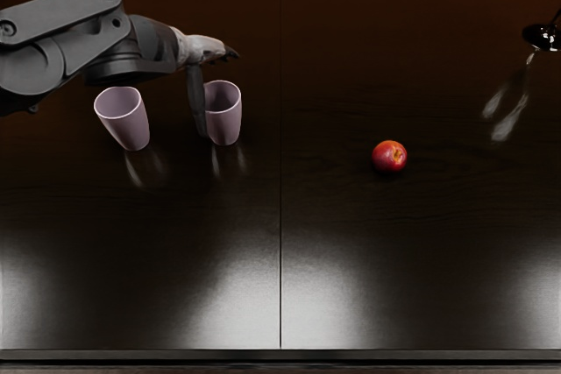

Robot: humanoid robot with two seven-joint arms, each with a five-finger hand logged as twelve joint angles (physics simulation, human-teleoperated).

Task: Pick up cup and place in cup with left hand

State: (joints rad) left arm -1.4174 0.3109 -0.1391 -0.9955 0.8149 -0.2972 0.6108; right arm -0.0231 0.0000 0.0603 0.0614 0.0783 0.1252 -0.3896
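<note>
My left hand (210,52) reaches in from the left edge, palm side towards the right cup. Its fingers are extended above and behind that cup, and one long digit points down along the cup's left side, covering part of it. The right cup (226,120), pale purple, stands upright on the table; I cannot tell whether the digit touches it. A matching left cup (129,124) stands below the forearm, apart from the other, its empty mouth showing.
A red apple-like fruit (389,156) lies right of the table's centre seam. A dark glossy round object (543,37) is cut off by the right edge. The table's front edge (280,355) runs along the bottom.
</note>
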